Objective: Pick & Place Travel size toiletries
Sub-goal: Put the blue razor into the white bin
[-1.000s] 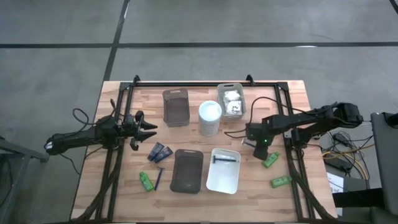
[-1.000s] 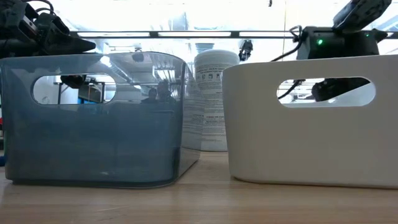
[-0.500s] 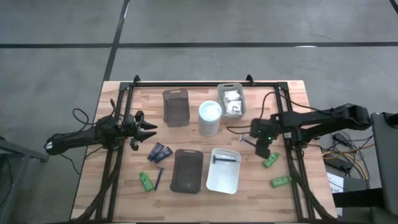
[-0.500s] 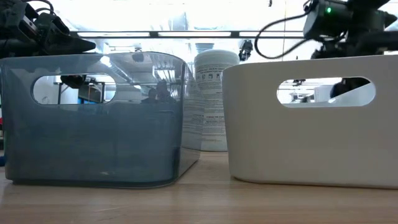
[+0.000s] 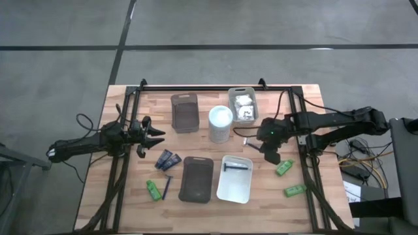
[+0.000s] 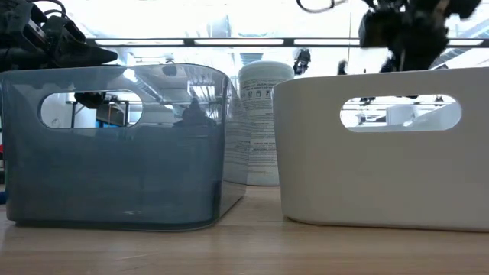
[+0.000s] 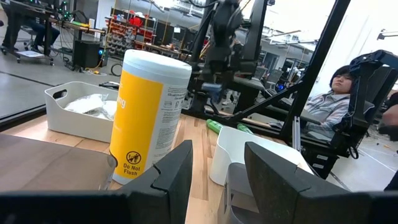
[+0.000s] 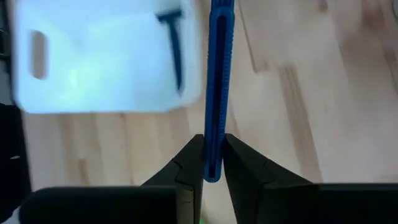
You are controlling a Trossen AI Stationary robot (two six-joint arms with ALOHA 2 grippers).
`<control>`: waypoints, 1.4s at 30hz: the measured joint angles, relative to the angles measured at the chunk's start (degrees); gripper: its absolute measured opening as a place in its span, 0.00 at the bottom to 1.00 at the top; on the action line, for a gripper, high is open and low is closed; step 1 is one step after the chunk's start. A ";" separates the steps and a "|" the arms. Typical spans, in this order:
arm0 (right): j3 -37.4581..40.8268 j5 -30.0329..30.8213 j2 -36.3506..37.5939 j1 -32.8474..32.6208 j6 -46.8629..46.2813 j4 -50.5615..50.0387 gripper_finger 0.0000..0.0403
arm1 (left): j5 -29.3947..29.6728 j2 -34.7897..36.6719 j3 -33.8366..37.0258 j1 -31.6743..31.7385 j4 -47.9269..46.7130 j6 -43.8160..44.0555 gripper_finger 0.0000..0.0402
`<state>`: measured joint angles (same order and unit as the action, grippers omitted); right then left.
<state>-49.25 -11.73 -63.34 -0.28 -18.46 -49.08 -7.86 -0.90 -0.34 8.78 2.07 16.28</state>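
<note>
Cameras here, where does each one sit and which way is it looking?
High view: overhead, straight down on the table; both arms show.
Low view: at tabletop height, facing the grey tray and white tray.
Left wrist view: past the open left gripper toward the wipes canister.
Right wrist view: down its right gripper holding a blue razor.
Every view shows the white tray.

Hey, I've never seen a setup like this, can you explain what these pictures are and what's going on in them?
Two robot arms work at a wooden table. One camera looks straight down, one sits at table height, and one rides on each wrist. On the table are bins, a white wipes canister, green bottles, navy tubes and a razor; another razor lies in the white tray. The right gripper pinches a blue razor near that tray. The left gripper waits open at the left side.
</note>
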 joint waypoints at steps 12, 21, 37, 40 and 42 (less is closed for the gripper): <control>-12.38 0.25 -8.05 -6.57 1.32 0.02 0.09 | -0.01 0.01 0.00 0.01 0.00 0.00 0.38; -17.58 1.71 -17.53 -9.32 3.09 0.04 0.13 | -0.02 -0.01 0.00 0.01 0.00 -0.01 0.38; -19.34 1.77 -28.26 -12.83 0.63 1.77 0.13 | 0.00 -0.01 0.00 0.00 0.00 -0.01 0.38; -18.48 1.70 -29.32 -13.06 -0.72 2.21 0.14 | 0.00 0.01 0.00 0.00 0.00 0.01 0.38; -17.75 1.76 -29.88 -13.09 -0.87 2.95 0.13 | -0.01 0.00 0.00 0.02 0.00 -0.01 0.38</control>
<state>-66.99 -9.97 -93.23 -13.37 -19.33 -46.13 -7.87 -0.90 -0.34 8.80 2.07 16.27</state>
